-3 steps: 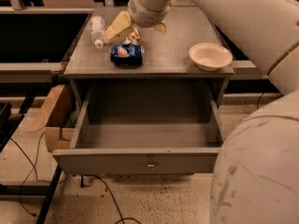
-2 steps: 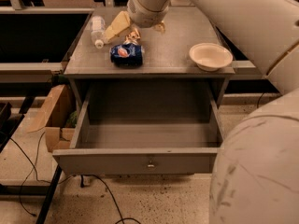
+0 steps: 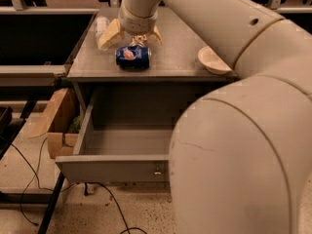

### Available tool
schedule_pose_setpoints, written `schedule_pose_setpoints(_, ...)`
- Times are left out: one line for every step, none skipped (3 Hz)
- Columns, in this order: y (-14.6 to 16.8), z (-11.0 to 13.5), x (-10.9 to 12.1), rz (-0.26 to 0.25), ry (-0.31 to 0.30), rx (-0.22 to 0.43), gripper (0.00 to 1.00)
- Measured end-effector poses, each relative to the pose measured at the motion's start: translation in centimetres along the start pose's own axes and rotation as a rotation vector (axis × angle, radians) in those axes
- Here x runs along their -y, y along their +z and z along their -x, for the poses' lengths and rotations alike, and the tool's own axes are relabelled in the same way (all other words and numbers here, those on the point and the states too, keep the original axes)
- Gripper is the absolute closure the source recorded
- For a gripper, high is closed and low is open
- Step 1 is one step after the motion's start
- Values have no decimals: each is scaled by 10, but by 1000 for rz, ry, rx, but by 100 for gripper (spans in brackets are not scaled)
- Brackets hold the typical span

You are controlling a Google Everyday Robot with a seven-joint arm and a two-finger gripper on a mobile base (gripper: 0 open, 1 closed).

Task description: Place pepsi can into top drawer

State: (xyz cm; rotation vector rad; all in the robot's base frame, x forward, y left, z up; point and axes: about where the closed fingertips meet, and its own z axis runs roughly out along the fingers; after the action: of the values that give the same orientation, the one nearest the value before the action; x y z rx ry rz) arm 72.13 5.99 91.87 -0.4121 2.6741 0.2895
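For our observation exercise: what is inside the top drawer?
The top drawer shows nothing in its visible part; the arm covers its right side. The pepsi can lies on the cabinet, below the gripper.

Small dark-blue metal pepsi can (image 3: 132,56) lies on its side (logo showing) on cabinet top, 12 o'clock from wide grey metal top drawer (image 3: 114,168), pulled open; gripper (image 3: 131,36) spread just above can.
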Motion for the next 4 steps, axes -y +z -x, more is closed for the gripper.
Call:
schedule_pose_setpoints(32,3,-10,-25,115,-48,0)
schedule_pose_setpoints(63,3,-4,-34,292,-50,0)
schedule_pose_setpoints(81,6,12,-83,429,-18,0)
schedule_pose_setpoints(89,9,27,-144,501,18,0)
